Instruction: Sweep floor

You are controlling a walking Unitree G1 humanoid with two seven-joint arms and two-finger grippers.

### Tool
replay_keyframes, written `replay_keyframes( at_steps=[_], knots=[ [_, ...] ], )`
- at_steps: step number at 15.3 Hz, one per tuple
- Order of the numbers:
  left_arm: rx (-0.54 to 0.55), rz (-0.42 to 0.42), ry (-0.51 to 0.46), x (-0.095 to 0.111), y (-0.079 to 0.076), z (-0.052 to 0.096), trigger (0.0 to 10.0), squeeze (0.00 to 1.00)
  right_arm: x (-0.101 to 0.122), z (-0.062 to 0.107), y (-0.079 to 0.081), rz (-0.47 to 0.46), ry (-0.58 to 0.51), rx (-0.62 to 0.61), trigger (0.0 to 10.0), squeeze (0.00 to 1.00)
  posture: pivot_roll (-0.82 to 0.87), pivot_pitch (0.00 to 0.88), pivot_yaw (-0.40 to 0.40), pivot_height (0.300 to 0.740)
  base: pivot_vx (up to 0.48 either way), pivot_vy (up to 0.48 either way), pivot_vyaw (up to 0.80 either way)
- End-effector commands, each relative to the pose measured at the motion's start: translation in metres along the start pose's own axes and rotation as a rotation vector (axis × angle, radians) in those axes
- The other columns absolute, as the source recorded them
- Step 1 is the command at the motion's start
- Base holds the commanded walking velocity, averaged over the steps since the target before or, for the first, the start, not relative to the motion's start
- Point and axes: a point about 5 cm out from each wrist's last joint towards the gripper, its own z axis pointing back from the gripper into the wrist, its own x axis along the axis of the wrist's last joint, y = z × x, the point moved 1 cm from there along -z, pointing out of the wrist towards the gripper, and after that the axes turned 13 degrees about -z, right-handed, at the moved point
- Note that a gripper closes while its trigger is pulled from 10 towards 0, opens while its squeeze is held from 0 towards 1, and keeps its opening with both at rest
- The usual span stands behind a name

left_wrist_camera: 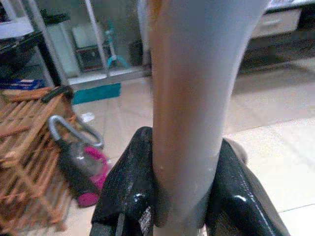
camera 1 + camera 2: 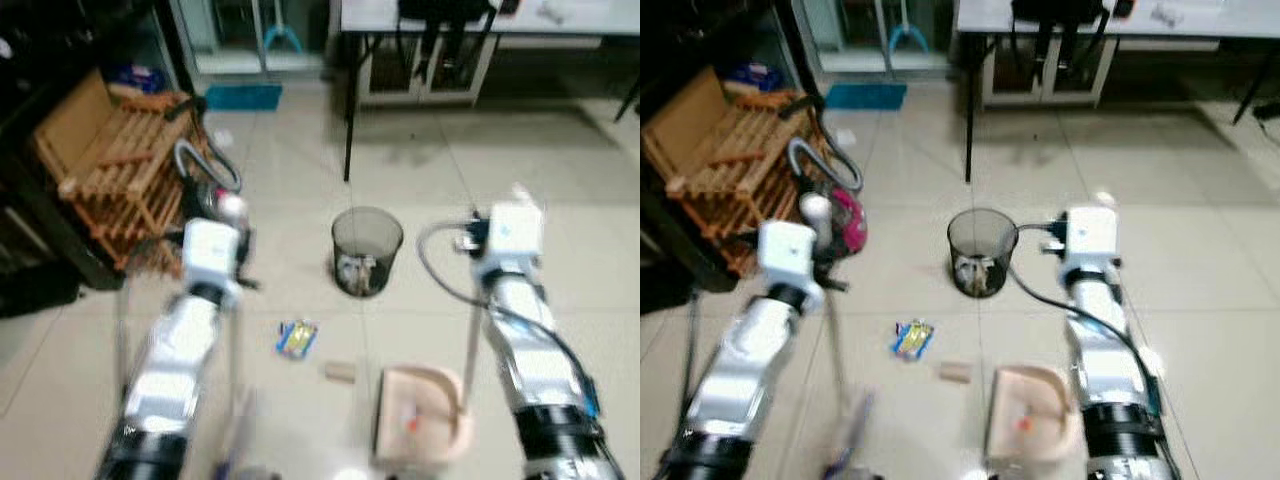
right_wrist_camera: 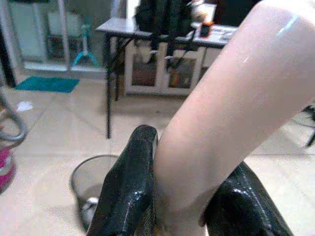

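Note:
My left gripper [image 1: 187, 143] is shut on the grey broom handle [image 1: 189, 88]. The handle [image 2: 830, 340] runs down blurred from the left wrist to a purplish broom head [image 2: 848, 445] near the floor. My right gripper [image 3: 193, 153] is shut on the pink dustpan handle [image 3: 221, 98]. The pink dustpan [image 2: 420, 415] rests on the tiles in front of my right arm, with a small orange scrap inside. A blue and yellow wrapper [image 2: 296, 338] and a small tan block [image 2: 340, 372] lie on the floor between broom and dustpan.
A black mesh waste bin [image 2: 367, 250] stands just beyond the litter. A pink vacuum cleaner [image 2: 840, 215] and a wooden rack [image 2: 120, 170] sit at the left. A table [image 2: 400, 20] with dark legs stands at the back. Pale tiles stretch off to the right.

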Motion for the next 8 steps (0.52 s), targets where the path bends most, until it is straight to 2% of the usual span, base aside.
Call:
replay_keyframes(
  at_steps=[1,5,7,8],
  knots=[
    [0.048,-0.037,-0.018,0.0054,0.0117,-0.0011,10.0,0.0,0.0055,-0.0018,0.0063,0.001,-0.014,0.024,10.0,0.0,-0.04,0.049,0.032,0.74,0.0,0.0,0.0],
    [0.056,-0.053,-0.068,0.0122,0.012,-0.0038,10.0,0.0,-0.001,0.0007,0.012,-0.019,0.018,0.035,10.0,0.0,-0.04,0.055,0.035,0.74,0.0,0.0,0.0],
    [0.07,-0.056,-0.076,0.0142,0.0137,-0.0051,10.0,0.0,-0.0039,0.0017,0.012,-0.087,0.039,0.018,10.0,0.0,-0.04,0.058,0.037,0.74,0.296,0.0,0.0],
    [0.069,-0.057,-0.082,0.015,0.0136,-0.0051,10.0,0.0,-0.0039,0.0016,0.0119,-0.094,0.039,0.015,10.0,0.0,-0.04,0.059,0.038,0.74,0.356,0.0,-0.67]
  ],
)
